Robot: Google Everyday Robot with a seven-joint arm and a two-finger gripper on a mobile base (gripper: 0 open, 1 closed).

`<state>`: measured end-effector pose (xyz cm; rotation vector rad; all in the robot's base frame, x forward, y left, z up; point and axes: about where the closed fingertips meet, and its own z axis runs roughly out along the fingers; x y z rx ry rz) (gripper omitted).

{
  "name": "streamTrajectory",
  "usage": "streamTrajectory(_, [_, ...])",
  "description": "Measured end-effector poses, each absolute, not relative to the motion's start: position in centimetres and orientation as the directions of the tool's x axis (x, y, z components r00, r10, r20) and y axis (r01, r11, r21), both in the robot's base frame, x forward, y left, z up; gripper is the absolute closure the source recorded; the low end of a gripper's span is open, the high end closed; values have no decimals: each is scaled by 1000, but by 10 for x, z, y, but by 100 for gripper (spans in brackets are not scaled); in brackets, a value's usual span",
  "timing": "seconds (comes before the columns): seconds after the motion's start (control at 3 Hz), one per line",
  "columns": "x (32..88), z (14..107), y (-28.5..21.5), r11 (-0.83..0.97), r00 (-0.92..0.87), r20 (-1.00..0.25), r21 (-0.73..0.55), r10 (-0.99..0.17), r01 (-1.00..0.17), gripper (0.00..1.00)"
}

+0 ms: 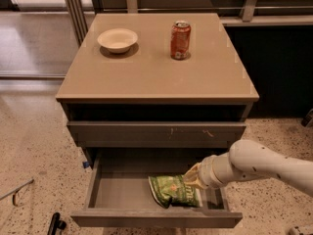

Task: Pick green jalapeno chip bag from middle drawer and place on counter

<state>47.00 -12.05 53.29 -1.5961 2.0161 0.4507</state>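
The green jalapeno chip bag (171,190) lies flat in the open middle drawer (156,218), right of centre near the front. My gripper (191,180) reaches in from the right on a white arm (259,166) and sits at the bag's upper right edge, touching or nearly touching it. The tan counter (156,77) is the cabinet's top, above the drawers.
A pale bowl (117,39) and a red soda can (180,39) stand at the back of the counter. A shut drawer front with small scratch marks (156,131) is just above the open drawer. Speckled floor surrounds the cabinet; a dark wall is on the right.
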Motion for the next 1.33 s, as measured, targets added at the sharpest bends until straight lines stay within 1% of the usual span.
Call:
streamTrajectory(0.33, [472, 514, -115, 227, -152, -586, -57, -796, -972, 60])
streamTrajectory(0.67, [477, 494, -108, 206, -130, -591, -63, -796, -976, 51])
streamTrajectory(1.0, [483, 482, -103, 198, -118, -597, -70, -794, -978, 50])
streamTrajectory(1.33, [492, 470, -94, 188, -104, -610, -76, -786, -979, 52])
